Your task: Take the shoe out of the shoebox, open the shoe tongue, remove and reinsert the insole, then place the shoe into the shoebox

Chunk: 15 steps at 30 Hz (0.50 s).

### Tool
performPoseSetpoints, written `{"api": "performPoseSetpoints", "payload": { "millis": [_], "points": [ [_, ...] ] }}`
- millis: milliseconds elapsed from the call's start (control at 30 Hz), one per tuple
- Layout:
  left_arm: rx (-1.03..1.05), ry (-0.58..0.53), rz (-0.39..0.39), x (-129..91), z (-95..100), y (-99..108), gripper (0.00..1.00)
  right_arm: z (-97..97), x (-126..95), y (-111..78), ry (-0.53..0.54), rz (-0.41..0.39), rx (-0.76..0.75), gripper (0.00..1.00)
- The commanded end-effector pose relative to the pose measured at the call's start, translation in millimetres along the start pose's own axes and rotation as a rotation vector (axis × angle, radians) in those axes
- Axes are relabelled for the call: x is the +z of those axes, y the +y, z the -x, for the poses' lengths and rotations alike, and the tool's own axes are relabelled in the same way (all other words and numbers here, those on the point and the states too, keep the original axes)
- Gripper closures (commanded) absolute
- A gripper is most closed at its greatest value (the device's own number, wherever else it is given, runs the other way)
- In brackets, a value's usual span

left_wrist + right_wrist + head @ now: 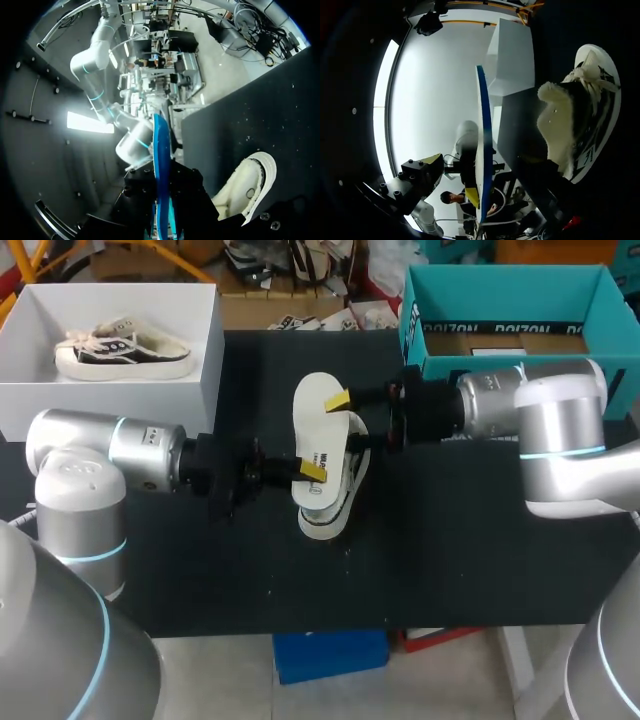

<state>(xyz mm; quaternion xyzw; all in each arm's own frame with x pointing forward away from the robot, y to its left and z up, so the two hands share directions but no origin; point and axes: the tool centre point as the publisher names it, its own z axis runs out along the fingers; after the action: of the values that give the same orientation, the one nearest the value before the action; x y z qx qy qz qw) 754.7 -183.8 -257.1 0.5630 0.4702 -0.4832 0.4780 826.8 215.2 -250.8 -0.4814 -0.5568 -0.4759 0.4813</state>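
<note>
A white insole with a blue underside hangs in the air above the table's middle. My left gripper is shut on its near end. In the left wrist view the insole stands edge-on between that gripper's fingers. My right gripper is open, one yellow tip on each side of the insole's far half. The right wrist view shows the insole edge-on between those spread fingers, not touching them. The black-and-white shoe stands on its sole under the insole, its fleecy opening showing.
The teal shoebox stands open at the back right, behind my right arm. A white box at the back left holds a second shoe. The black table is bare in front of the shoe.
</note>
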Motion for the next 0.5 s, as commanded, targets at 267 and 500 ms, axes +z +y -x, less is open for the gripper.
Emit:
{"api": "performPoseSetpoints", "payload": {
  "millis": [267,500],
  "points": [
    [0.002,0.003,0.004,1.8,-0.2,-0.9,1.0,3.0,1.2,3.5,-0.006,0.013,0.004,0.59],
    [0.002,0.003,0.004,1.8,-0.2,-0.9,1.0,6.9,4.8,4.9,-0.018,0.015,0.007,1.0]
  ]
}}
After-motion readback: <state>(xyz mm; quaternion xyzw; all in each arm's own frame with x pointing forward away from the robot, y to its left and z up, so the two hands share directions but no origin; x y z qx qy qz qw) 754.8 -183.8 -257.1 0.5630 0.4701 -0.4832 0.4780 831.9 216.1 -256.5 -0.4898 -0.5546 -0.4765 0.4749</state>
